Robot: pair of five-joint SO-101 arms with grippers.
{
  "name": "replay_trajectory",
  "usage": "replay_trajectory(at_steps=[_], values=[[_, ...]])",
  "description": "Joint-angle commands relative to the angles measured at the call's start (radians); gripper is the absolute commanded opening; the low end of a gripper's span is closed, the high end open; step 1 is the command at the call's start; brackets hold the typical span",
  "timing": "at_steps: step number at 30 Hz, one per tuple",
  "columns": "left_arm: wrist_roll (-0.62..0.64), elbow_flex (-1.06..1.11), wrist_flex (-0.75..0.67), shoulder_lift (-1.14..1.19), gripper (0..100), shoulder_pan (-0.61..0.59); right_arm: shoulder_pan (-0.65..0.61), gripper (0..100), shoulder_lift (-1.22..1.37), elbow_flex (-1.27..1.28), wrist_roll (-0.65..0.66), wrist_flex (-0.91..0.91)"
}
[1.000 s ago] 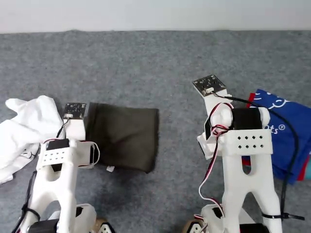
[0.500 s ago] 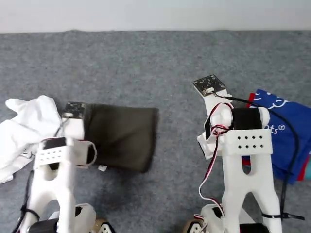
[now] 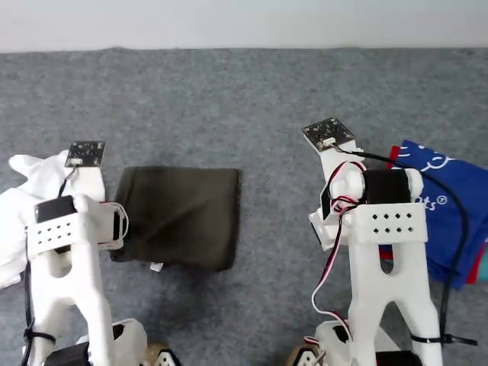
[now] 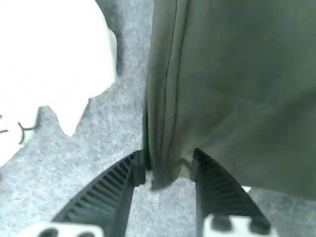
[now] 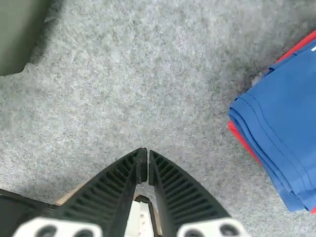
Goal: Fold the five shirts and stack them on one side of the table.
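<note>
Left pincer part open around the olive shirt's edge; right pincer (image 5: 144, 168) closed, empty, above bench (image 3: 252, 107).

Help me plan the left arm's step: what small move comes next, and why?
Probably move the left gripper clear of the dark shirt: it already lies folded flat, its edge loose between the open fingers, while the white shirt beside it is crumpled.

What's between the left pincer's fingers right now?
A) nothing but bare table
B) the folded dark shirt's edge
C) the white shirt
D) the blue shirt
B: in the left wrist view the left pincer sits either side of the dark shirt, open around its folded edge.
</note>
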Motion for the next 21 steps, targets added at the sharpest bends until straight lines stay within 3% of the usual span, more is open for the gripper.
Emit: replay_trajectory(at_steps=[1,9,13,21], values=[[0.012,-0.11,0.029,-0.032,17,-0.009,-0.065,0.9,-0.027,-0.054,-0.003,0.016],[0.057,-0.143,-0.124,-0.021,8,0.048,-0.34,0.9,0.091,-0.058,-0.012,-0.107],[0.057,-0.145,-0.123,-0.023,4,0.049,-0.46,0.9,0.211,-0.06,-0.014,-0.213],[0.015,-0.237,-0.041,-0.031,1,-0.189,-0.604,0.9,0.432,-0.061,-0.074,-0.473]])
